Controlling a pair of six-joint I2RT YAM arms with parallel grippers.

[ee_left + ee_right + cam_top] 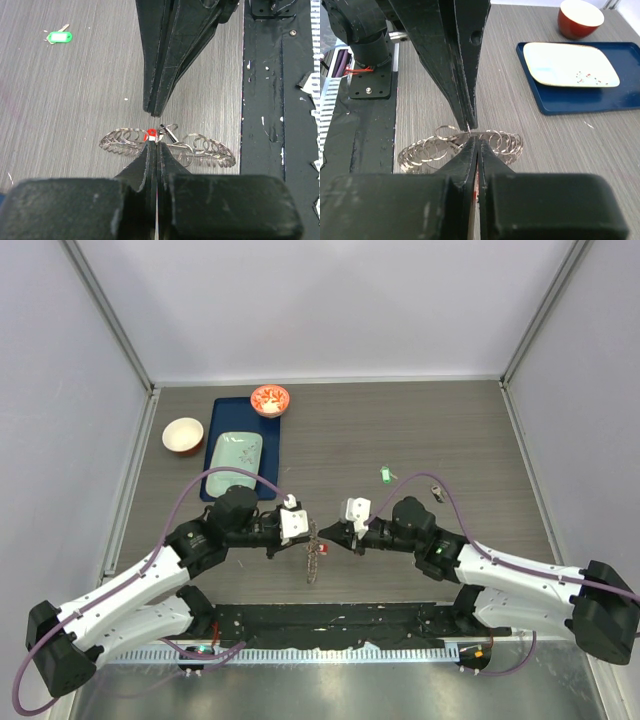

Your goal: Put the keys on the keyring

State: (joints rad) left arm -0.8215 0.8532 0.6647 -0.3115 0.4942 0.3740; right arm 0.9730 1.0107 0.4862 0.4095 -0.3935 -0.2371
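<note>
The left gripper (153, 146) is pinched narrow on the silvery jagged-rimmed metal keyring (313, 565). The right gripper (475, 141), equally narrow, meets it from 3 o'clock, and I cannot tell what it holds. Likely early: the green-headed key (384, 474) and dark-headed key (437, 492) lie loose at 1 and 2 o'clock from it. Only the left wrist view shows a red-headed key (150, 134) at the ring

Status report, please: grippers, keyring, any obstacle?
Left gripper and right gripper shut, tips meeting at keyring. Red key at it; green key lying apart. Nothing in the way.
</note>
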